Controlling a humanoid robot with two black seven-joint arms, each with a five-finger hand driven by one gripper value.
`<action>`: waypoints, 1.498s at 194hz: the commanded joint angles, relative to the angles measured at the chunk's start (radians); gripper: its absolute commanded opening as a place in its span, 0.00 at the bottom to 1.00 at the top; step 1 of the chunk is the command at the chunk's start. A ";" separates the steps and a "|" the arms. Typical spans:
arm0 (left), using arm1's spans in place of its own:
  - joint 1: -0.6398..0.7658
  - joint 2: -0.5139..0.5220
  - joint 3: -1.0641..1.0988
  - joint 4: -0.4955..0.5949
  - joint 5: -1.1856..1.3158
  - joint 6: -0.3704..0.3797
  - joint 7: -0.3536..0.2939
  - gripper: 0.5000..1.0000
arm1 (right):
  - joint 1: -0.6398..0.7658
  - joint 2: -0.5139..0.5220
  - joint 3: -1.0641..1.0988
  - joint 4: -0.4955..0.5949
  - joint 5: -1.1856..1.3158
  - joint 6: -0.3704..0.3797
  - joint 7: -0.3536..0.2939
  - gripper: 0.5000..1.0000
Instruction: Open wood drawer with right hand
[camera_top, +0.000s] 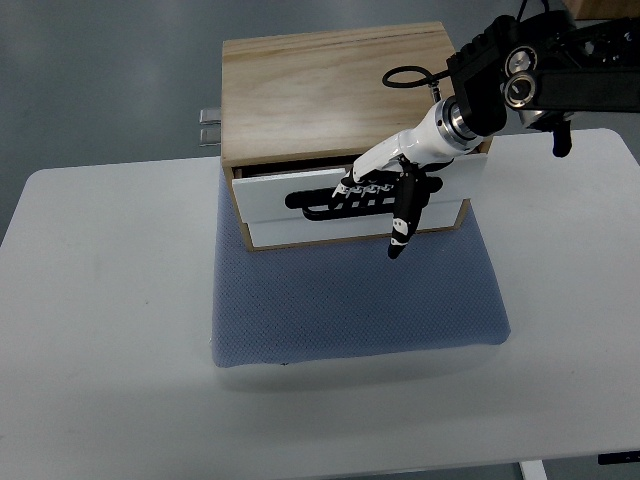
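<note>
Fingers of the right hand (385, 195) are hooked into the long dark handle slot (340, 198) in the drawer's white front (300, 225), reaching in from above, while the thumb hangs straight down over the panel, its black tip pointing at the blue mat (350, 300). From my seat that reads as a grip already taken on the wood drawer, with the arm coming in from the upper right over the corner of the wooden box (320, 85).

I judge we are at the start of the pull. A thin dark gap shows along the top of the white front where it meets the box, so the drawer is cracked open only slightly. The drawer sits in the lower face of the box, which stands on the far part of the mat on the white table (100, 300).

What I think the next move needs is a straight draw toward the robot's side, along the drawer's own line, keeping the fingers hooked. The box looks light and is not clamped that I can see, so it may slide on the mat with the drawer.

Inside the drawer I can tell nothing; the gap is too narrow and dark. The left arm does not show.
</note>
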 joint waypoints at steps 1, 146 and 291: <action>0.000 0.000 0.000 0.000 0.000 0.000 0.000 1.00 | 0.011 0.000 0.000 0.001 0.002 0.031 0.000 0.88; 0.000 0.000 0.002 0.000 0.000 0.000 0.000 1.00 | 0.051 -0.022 0.006 0.102 0.008 0.067 0.012 0.88; 0.000 0.000 0.000 0.000 0.000 0.000 0.000 1.00 | 0.141 -0.125 0.213 0.120 0.014 0.067 0.058 0.88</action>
